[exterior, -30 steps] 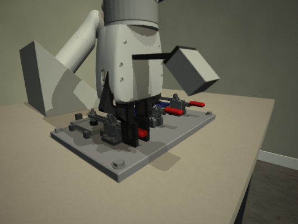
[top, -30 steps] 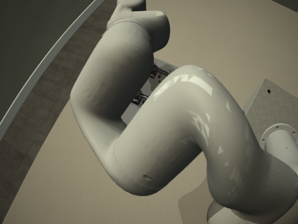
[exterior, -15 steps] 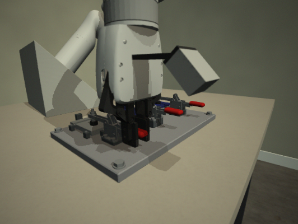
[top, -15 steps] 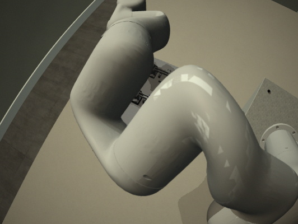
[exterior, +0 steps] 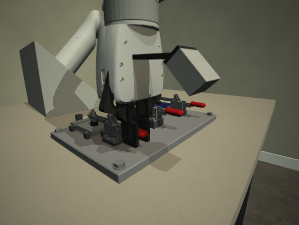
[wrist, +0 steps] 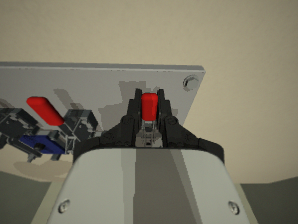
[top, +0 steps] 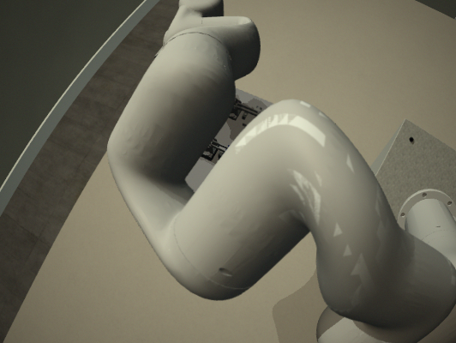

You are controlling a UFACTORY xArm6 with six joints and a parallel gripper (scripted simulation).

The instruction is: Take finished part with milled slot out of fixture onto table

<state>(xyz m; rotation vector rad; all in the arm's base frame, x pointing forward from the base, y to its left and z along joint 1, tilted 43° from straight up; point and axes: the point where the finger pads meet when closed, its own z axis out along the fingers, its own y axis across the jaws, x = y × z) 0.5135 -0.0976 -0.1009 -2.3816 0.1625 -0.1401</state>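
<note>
Gripper (wrist: pixel 149 116) is down on the fixture plate (exterior: pixel 180 132), jaws narrow and pinched on the red handle (wrist: pixel 148 106) of the nearest toggle clamp (exterior: pixel 111 132), fingers one each side, so it holds the lever, not a part. My read: that clamp has to be released before the finished part can lift out, hence the grab on the lever first. The slotted part itself I can't pick out; its nest would be at about 9 o'clock of the gripper in the exterior view, where I only see grey clamp hardware and stops. The two other clamps' red handles (exterior: pixel 174 112) lie low at about 2 o'clock, with a blue blank (wrist: pixel 40 143) under one of them, looks still locked. Arm (top: pixel 240 206) blocks nearly all of the top view. Risk: swinging the lever could nudge the neighbouring clamp, they sit close.
</note>
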